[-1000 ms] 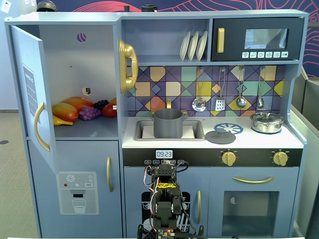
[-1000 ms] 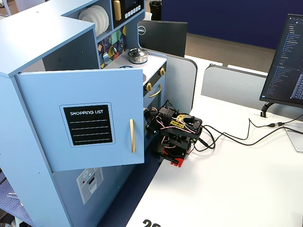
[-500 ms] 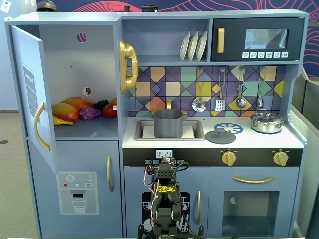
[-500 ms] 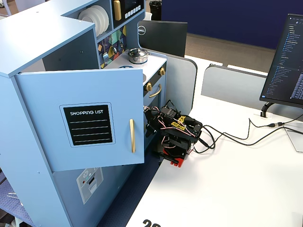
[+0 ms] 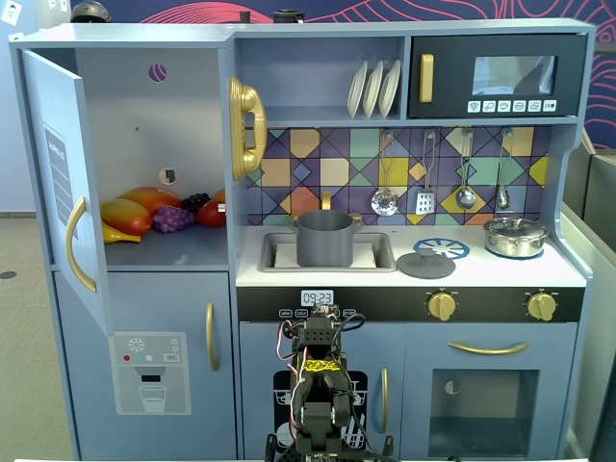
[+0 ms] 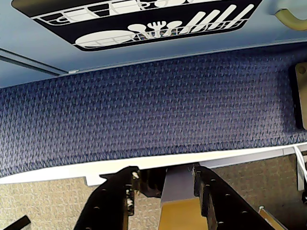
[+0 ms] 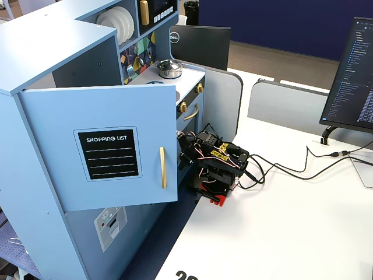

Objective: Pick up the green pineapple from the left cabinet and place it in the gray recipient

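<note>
The left cabinet point(image 5: 144, 154) stands with its door point(image 7: 105, 146) swung wide, and on its shelf lie an orange-yellow mango point(image 5: 130, 214), a purple grape bunch point(image 5: 174, 218) and a red fruit point(image 5: 212, 213); I cannot make out the green pineapple among them. The gray recipient point(image 5: 324, 239) sits in the sink point(image 5: 380, 252) on the toy kitchen's white counter point(image 5: 481, 269), a flat gray lid point(image 5: 425, 264) beside it and a shiny silver pot point(image 5: 515, 236) further right in that fixed view. The arm is folded low before the kitchen on a white desk point(image 7: 291, 233), and the wrist view shows the hand point(image 6: 165, 175) spread and empty over blue carpet point(image 6: 153, 110).
</note>
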